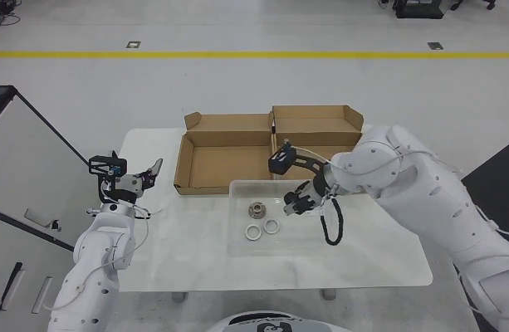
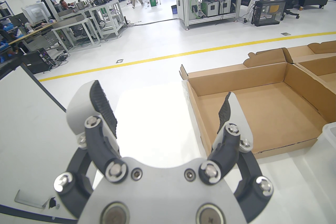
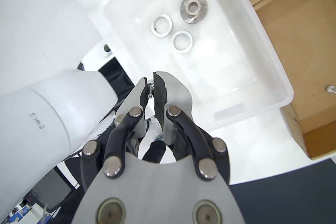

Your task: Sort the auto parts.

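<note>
Bolt (image 3: 150, 89), small and threaded, sits pinched between the pads of the right tool (image 3: 150, 80), above the clear bin (image 3: 223, 64) on the bench (image 1: 196, 257). In the bin lie a flanged hub (image 3: 193, 8), a ring (image 3: 161, 25) and a second ring (image 3: 182, 41), close together. Over the bench's far side, the left tool (image 2: 162, 89) hangs released beside a cardboard box (image 2: 262, 104).

Glossy white rounded arms (image 1: 395, 166) end in the left gripper (image 2: 162, 89) and right gripper (image 3: 150, 89), each with silver plate, black linkages, round screws and ribbed black pads (image 2: 103, 104), one trailing a black cable (image 1: 324, 222).
</note>
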`<control>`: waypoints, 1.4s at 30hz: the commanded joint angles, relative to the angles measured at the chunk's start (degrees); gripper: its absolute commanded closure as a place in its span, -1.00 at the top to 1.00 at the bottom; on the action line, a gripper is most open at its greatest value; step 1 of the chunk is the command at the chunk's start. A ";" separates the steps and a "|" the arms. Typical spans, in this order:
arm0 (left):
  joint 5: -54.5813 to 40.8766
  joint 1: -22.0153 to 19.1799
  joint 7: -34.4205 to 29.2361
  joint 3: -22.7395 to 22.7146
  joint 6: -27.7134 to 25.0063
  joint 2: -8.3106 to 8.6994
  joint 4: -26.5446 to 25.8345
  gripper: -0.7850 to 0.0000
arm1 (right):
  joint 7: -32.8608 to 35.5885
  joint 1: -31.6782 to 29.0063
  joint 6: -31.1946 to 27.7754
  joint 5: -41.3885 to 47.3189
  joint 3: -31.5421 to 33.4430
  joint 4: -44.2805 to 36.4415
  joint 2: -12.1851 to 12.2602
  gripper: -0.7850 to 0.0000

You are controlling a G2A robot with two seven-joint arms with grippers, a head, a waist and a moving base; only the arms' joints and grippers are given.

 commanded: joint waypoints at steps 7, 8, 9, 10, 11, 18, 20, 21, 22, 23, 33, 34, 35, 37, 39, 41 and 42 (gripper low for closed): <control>0.00 0.00 0.00 0.00 0.00 0.00 0.00 1.00 | -1.52 -3.67 -3.48 7.16 6.52 1.33 1.48 -1.00; 0.00 0.00 0.00 0.00 0.00 0.00 0.00 1.00 | -1.49 -3.92 -4.17 7.87 7.25 1.59 1.65 -1.00; 0.00 0.00 0.00 0.00 0.00 0.00 0.00 1.00 | -1.15 -4.05 -4.88 8.10 7.82 1.86 1.82 -1.00; 0.00 0.00 0.00 0.00 0.00 0.00 0.00 1.00 | -1.34 -4.11 -5.53 8.60 8.45 2.22 1.94 -1.00; 0.00 0.00 0.00 0.00 0.00 0.00 0.00 1.00 | -1.54 -4.13 -6.24 9.33 8.96 2.60 2.02 -1.00; 0.00 0.00 0.00 0.00 0.00 0.00 0.00 1.00 | -1.71 -1.30 -10.94 14.27 10.37 6.97 1.92 -1.00; 0.00 0.00 0.00 0.00 0.00 0.00 0.00 1.00 | -2.66 0.01 -11.76 16.89 10.21 8.47 1.60 -1.00; 0.00 0.00 0.00 0.00 0.00 0.00 0.00 1.00 | -3.09 0.59 -12.26 18.50 9.92 9.04 1.38 -1.00; 0.00 0.00 0.00 0.00 0.00 0.00 0.00 1.00 | -3.70 1.15 -12.76 20.65 9.68 9.61 1.14 -1.00; 0.00 0.00 0.00 0.00 0.00 0.00 0.00 1.00 | -4.04 1.77 -13.18 22.39 9.39 10.10 0.91 -1.00; 0.00 0.00 0.00 0.00 0.00 0.00 0.00 1.00 | -2.05 5.34 -17.66 39.85 8.50 13.18 -0.49 -1.00; 0.00 0.00 0.00 0.00 0.00 0.00 0.00 1.00 | -1.33 5.27 -18.33 42.60 8.69 13.39 -0.58 -1.00; 0.00 0.00 0.00 0.00 0.00 0.00 0.00 1.00 | -0.94 4.99 -18.73 46.21 8.97 13.78 -0.68 -1.00; 0.00 0.00 0.00 0.00 0.00 0.00 0.00 1.00 | -0.45 4.26 -18.88 54.12 9.65 14.35 -0.91 -1.00; 0.00 0.00 0.00 0.00 0.00 0.00 0.00 1.00 | -0.17 3.32 -18.60 60.81 10.10 14.19 -1.16 -1.00; 0.00 0.00 0.00 0.00 0.00 0.00 0.00 1.00 | 0.14 2.42 -18.30 65.55 10.37 13.62 -1.42 -1.00; 0.00 0.00 0.00 0.00 0.00 0.00 0.00 1.00 | 0.24 1.99 -18.20 67.71 10.57 13.13 -1.57 -1.00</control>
